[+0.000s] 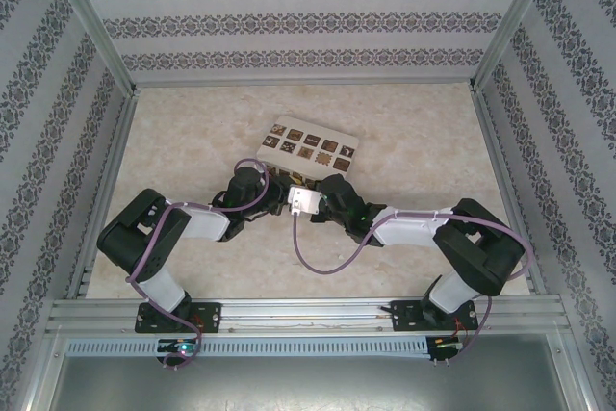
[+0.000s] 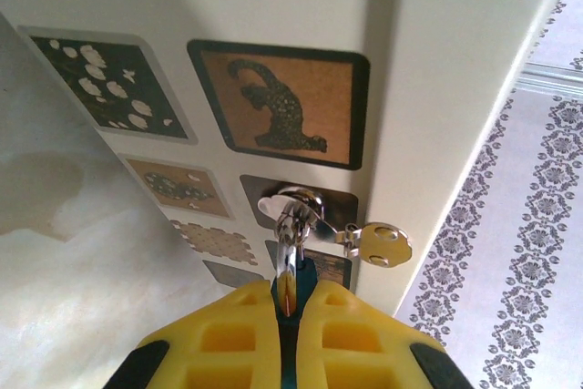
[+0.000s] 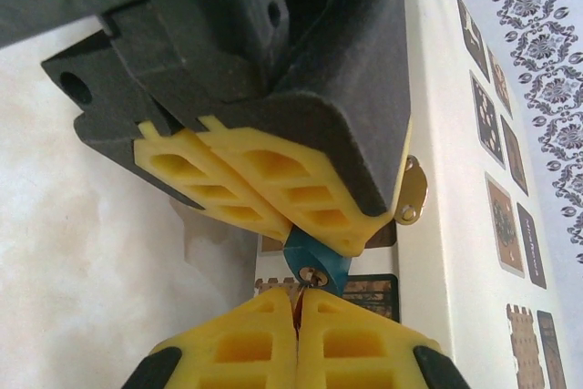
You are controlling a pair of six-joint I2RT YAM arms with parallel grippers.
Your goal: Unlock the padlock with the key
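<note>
L hand (image 2: 287, 296) on padlock (image 3: 328, 266), R hand (image 3: 297, 312) on key (image 3: 298, 296), box (image 2: 437, 88) behind

A small blue padlock (image 3: 317, 266) mostly hidden under left yellow fingers (image 3: 273, 179), centre frame; slim dark-metal key (image 3: 297, 305) just a sliver below.

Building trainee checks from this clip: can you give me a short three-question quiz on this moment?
1. True or false: the left end effector is shut on the blue body of the padlock.
2. Where does the shackle hang?
A) through a metal hasp on the box
B) loose on the table
C) on an arm's cable
3. What thin thing do the right end effector pads pinch just below the keyhole?

Key: 1 true. 2 A. 3 the key, seen only as a sliver.
</note>
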